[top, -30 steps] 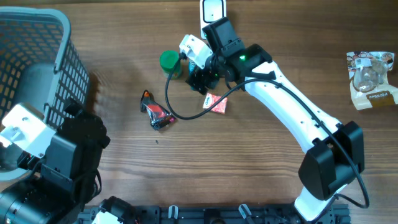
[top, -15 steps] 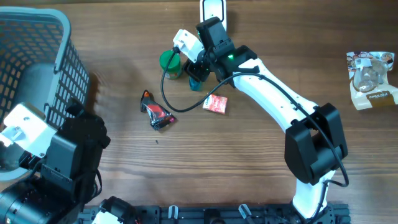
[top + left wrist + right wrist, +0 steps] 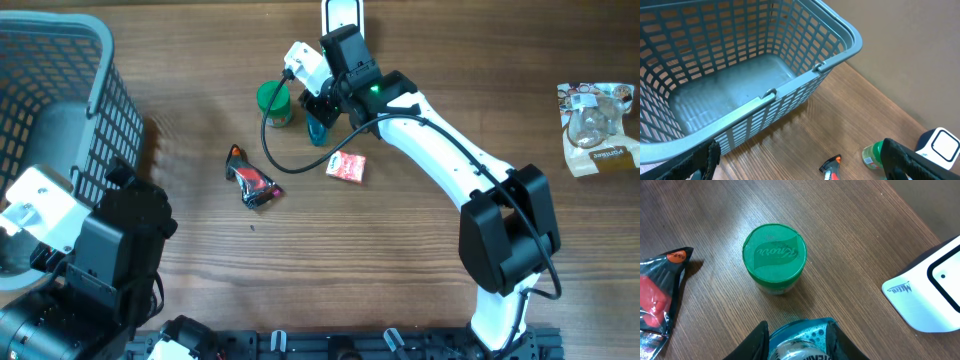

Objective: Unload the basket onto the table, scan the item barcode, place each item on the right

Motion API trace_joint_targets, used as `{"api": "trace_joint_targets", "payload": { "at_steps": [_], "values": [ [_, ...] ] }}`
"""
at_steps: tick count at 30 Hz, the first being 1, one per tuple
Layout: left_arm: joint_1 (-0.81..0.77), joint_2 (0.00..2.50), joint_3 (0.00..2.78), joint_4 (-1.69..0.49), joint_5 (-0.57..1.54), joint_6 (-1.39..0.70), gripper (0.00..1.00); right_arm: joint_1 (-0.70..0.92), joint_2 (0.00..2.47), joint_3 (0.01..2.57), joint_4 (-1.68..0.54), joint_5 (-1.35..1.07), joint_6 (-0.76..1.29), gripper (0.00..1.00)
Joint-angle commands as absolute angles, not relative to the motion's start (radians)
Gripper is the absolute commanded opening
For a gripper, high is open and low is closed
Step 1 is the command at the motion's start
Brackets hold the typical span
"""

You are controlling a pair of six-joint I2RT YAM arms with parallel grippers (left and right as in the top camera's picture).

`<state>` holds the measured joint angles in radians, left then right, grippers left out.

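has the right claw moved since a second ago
Yes. The right claw moved up-frame, away from the red packet toward the white scanner, gripping the teal item.

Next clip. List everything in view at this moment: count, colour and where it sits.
basket: one, grey-blue, table's left end
jar: one, green lid, upright, top centre
teal item: one, teal, right of the jar, between the right gripper's fingers
packet: one, red, centre
wrapper: one, black and red with an orange tip, left of the packet
snack bag: one, white and brown, right edge
white device: one, white, top edge
table: one, brown wood
left gripper: one, black, open, beside the basket
right gripper: one, black, closed on the teal item
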<state>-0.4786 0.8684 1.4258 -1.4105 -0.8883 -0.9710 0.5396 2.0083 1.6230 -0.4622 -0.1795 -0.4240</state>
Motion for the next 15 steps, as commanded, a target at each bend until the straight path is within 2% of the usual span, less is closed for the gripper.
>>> {"api": "trace_joint_targets", "payload": {
  "at_steps": [1,9,15],
  "values": [
    [-0.479,0.865,1.425,-1.411,-0.887,-0.977,1.0,0.533,2.013,1.621,-0.471,-0.173,-0.416,0.11],
    [-0.479,0.882,1.425,-1.411,-0.887,-0.977,1.0,0.533,1.864,1.621,-0.577,-0.22,-0.418,0.08],
    [-0.479,0.894,1.425,-1.412,-0.887,-0.977,1.0,0.533,1.853,1.621,-0.724,-0.548,-0.511,0.08]
  ]
}}
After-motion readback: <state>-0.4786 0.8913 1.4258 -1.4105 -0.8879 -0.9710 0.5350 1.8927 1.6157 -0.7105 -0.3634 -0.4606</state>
